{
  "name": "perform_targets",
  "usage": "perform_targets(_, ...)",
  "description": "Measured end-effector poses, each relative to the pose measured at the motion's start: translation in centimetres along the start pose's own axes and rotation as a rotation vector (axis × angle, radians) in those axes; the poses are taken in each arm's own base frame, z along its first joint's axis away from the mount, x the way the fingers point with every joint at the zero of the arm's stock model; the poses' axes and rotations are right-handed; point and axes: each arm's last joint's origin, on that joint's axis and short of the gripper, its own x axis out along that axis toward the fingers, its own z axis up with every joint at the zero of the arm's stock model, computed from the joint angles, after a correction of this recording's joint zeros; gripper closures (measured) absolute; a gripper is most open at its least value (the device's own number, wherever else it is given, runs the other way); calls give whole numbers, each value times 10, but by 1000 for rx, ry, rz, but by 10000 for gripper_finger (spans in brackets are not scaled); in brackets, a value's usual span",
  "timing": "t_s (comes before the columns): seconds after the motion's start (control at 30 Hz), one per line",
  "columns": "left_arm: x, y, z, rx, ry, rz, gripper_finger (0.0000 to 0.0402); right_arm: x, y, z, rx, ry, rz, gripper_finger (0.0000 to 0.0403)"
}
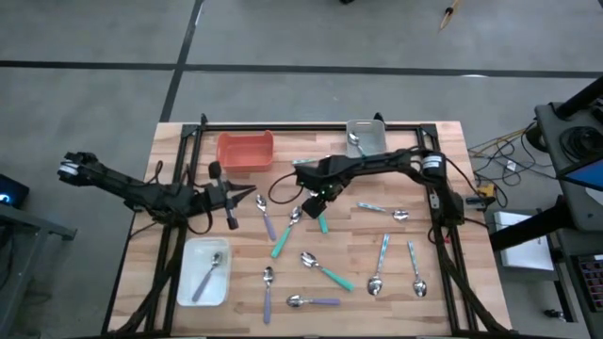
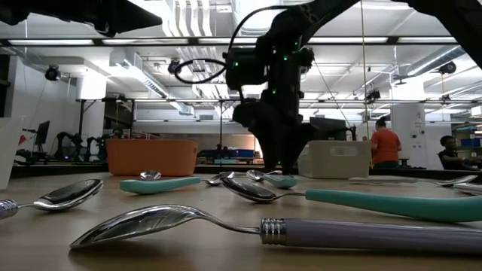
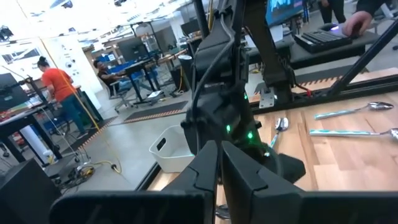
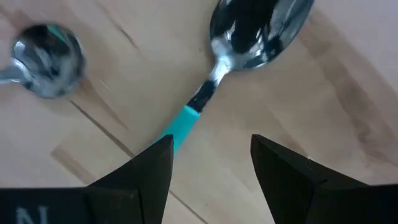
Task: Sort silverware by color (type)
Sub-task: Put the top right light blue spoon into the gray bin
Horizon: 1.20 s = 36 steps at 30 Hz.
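A teal-handled spoon with a shiny metal bowl is lying flat on the pale wooden tabletop near the table's middle, and the right gripper is hanging directly over its handle with its two dark fingers standing wide apart, one of them above the teal handle, gripping nothing. In the high view that same gripper is sitting at the end of the right arm, which is reaching in from the right edge toward the centre. Another shiny spoon bowl is lying just beside the teal spoon.

More spoons are lying scattered over the near half of the table: a long teal-handled one, a lavender-handled one, another lavender one, and two pale blue-handled ones side by side toward the right. One spoon is lying in the white rectangular tray at the near left, and one in the grey tray at the far edge; the orange rectangular tray is sitting beside it, to the left.

The left gripper is waiting left of centre, its fingers pressed together and holding nothing.

In the room beyond, a person in an orange shirt is standing.
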Motion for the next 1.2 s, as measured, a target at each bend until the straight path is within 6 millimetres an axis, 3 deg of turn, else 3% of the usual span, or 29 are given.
perform_targets(0.63, 0, 0, 0, 1, 1, 1, 400, 6, 9, 5, 64, -140, 5, 201)
perform_targets(0.93, 0, 0, 0, 2, 1, 2, 400, 10, 7, 9, 85, -252, -70, 256)
perform_targets(1.2, 0, 0, 0, 7, -1, 2, 400, 25, 5, 6, 84, -330, -51, 304)
